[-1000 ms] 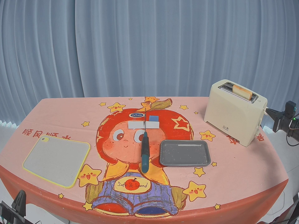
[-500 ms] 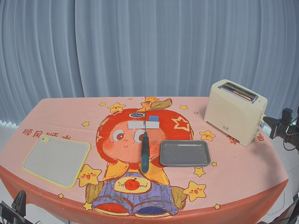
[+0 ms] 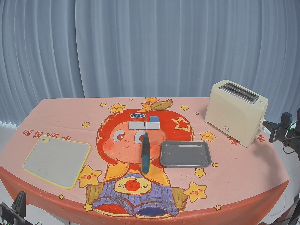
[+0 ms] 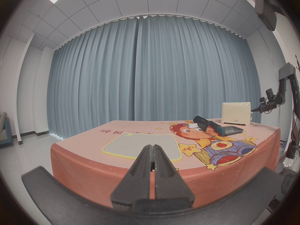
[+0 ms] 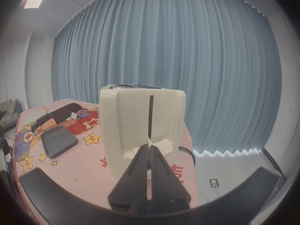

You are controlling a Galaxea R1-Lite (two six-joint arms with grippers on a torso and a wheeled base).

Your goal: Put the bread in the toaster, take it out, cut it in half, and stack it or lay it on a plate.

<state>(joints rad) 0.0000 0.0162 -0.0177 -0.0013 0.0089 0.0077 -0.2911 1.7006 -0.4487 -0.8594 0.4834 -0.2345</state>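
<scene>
Resting at the end face of the toaster [image 5: 125,125], my right gripper [image 5: 149,147] has its fingers pressed together, tips at the lever [image 5: 164,145] low in its slot, seemingly touching it. One of the top slots holds a slice of bread, lowered inside. My left gripper [image 4: 153,147], likewise closed and holding nothing, hangs before the cutting board [image 4: 140,142]. The plate [image 3: 185,165] lies between the knife [image 3: 145,152] and the toaster.

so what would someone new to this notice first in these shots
The pink tablecloth with its big cartoon figure grabs the eye first, a teal-handled knife lying down its middle beside a grey tray. On the robot's right stands a cream toaster, with the right gripper shut at its lever end.
</scene>
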